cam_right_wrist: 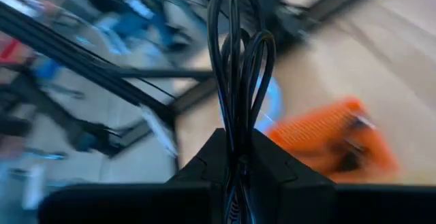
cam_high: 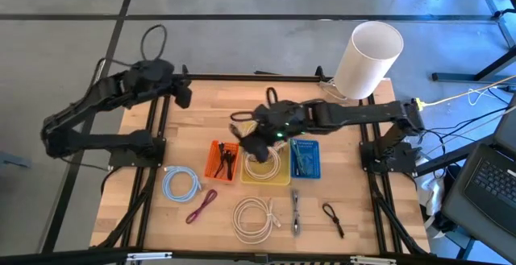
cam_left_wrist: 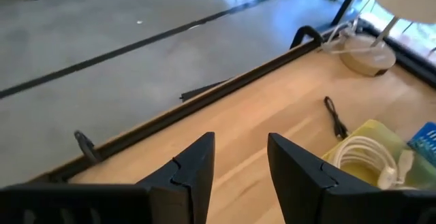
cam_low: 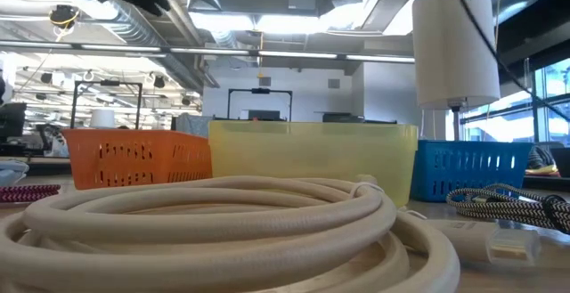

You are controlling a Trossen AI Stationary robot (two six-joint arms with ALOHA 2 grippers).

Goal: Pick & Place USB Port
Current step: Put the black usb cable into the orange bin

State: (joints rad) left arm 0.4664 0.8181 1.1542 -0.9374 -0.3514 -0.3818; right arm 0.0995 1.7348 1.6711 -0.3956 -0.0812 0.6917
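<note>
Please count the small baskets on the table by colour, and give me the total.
Orange basket: 1
Yellow basket: 1
Blue basket: 1
Total: 3

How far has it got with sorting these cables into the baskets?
Partly done: the yellow basket holds a white coil and the orange basket dark cables. In hand: the right gripper, above the baskets, is shut on a looped black cable. Left: placing it, plus loose cables at the table's front. The left gripper is moving.
</note>
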